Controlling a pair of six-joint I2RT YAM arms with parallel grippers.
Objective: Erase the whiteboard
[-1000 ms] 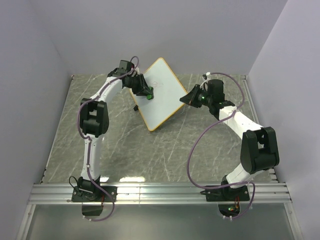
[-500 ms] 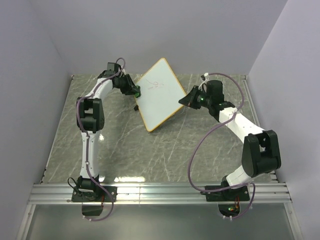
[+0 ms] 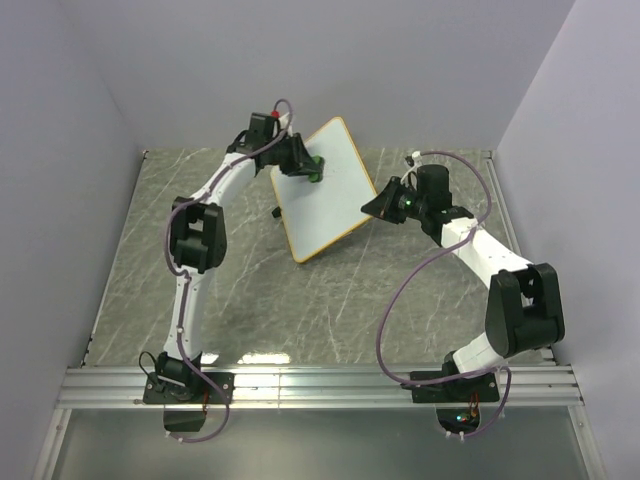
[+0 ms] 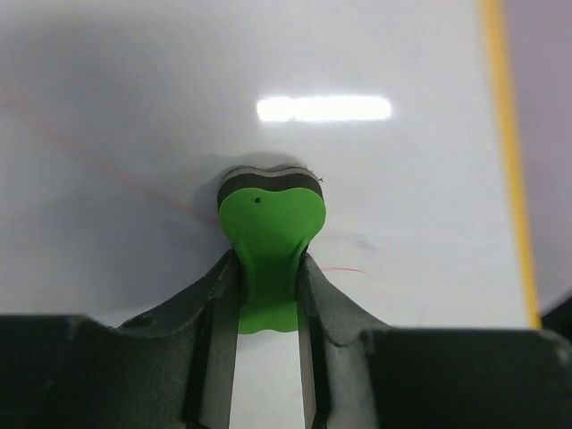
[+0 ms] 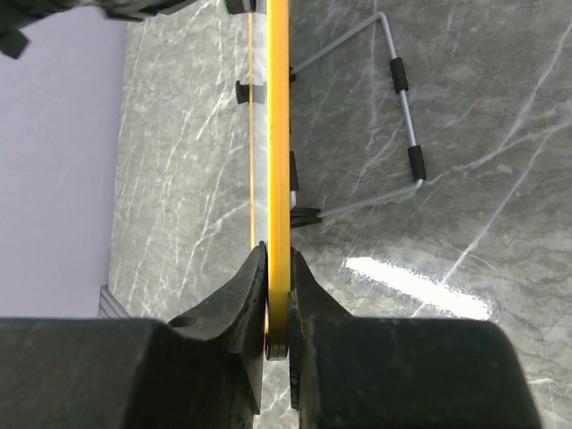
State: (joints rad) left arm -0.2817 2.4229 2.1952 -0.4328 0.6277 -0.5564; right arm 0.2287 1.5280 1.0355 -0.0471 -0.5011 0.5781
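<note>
Now the wipe is under way: the left gripper [image 3: 308,168] is clamped tight on the green eraser [image 4: 268,228], whose dark felt face presses against the whiteboard [image 3: 325,200]. The board stands tilted on its wire stand [image 5: 407,116] toward the back of the table [image 3: 300,300], between the two arms. The right gripper [image 5: 278,308] pinches the board's orange rim at its right-hand corner, jaws nearly together on the thin edge. To do this stroke well, I judge the felt should lie flat with even pressure and sweep along the faint red lines [image 4: 152,192], while the right arm holds firm so the board does not rock. Only the left wrist view shows those thin red traces either side of the eraser; the overhead view shows none, but gives the board's place and tilt. Only the right wrist view shows the pinch on the rim and the stand behind
</note>
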